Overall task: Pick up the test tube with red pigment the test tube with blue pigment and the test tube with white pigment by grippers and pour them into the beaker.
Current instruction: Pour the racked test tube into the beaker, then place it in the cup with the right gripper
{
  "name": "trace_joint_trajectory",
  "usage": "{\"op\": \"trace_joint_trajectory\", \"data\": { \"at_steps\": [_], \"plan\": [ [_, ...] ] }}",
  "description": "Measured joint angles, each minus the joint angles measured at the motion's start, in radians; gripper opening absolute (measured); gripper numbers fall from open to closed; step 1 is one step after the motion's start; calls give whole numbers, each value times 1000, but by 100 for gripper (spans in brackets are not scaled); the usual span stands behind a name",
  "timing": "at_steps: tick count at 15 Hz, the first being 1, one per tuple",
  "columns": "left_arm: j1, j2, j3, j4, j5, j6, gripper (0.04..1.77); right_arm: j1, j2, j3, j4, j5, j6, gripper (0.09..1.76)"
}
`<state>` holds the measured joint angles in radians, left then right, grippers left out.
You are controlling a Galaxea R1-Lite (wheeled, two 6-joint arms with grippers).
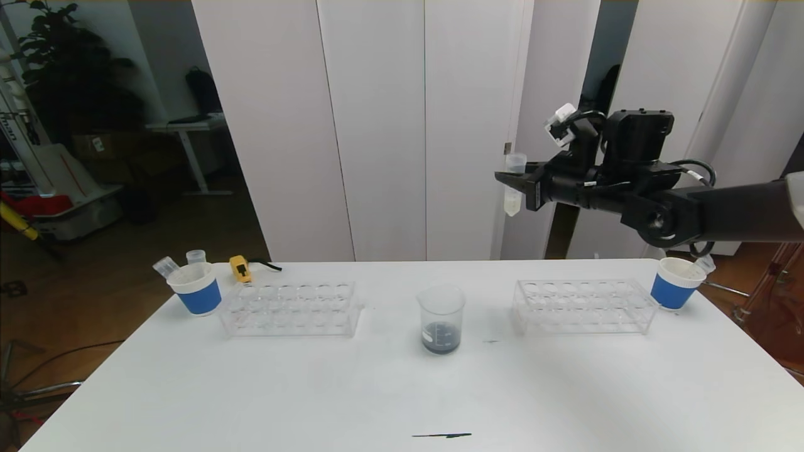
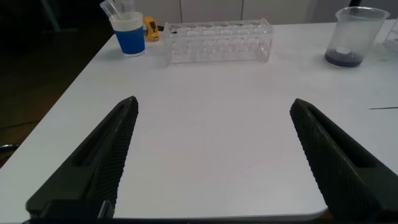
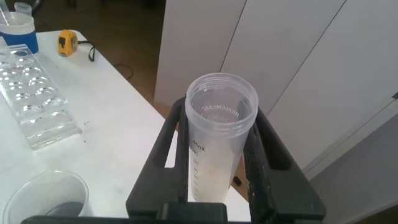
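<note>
Open table in front of the beaker, flanked by a left rack and right rack well apart.

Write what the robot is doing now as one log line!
right pincer: shut on white pigment tube, raised above table | beaker: dark liquid inside | left pincer: open, idle

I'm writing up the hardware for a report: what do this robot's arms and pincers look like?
The right arm is matte black, with a round joint, black cables looping over the wrist and a small white block on top. Its right pincer has long, flat black fingers. The left pincer shows two black, tapered fingers with ribbed inner faces.
</note>
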<state>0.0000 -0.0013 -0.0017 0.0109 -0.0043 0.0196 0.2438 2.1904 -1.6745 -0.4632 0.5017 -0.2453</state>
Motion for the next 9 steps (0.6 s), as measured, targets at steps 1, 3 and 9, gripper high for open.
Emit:
{"op": "trace_joint_trajectory", "data": {
  "at_steps": [1,3,9],
  "plan": [
    [0,0,0,0,0,0,175,11,23,-3,-27,0,-35,58],
    [0,0,0,0,0,0,175,35,63,-3,-77,2,-84,58],
    [0,0,0,0,0,-1,175,79,107,16,-144,60,-184,58]
  ]
}}
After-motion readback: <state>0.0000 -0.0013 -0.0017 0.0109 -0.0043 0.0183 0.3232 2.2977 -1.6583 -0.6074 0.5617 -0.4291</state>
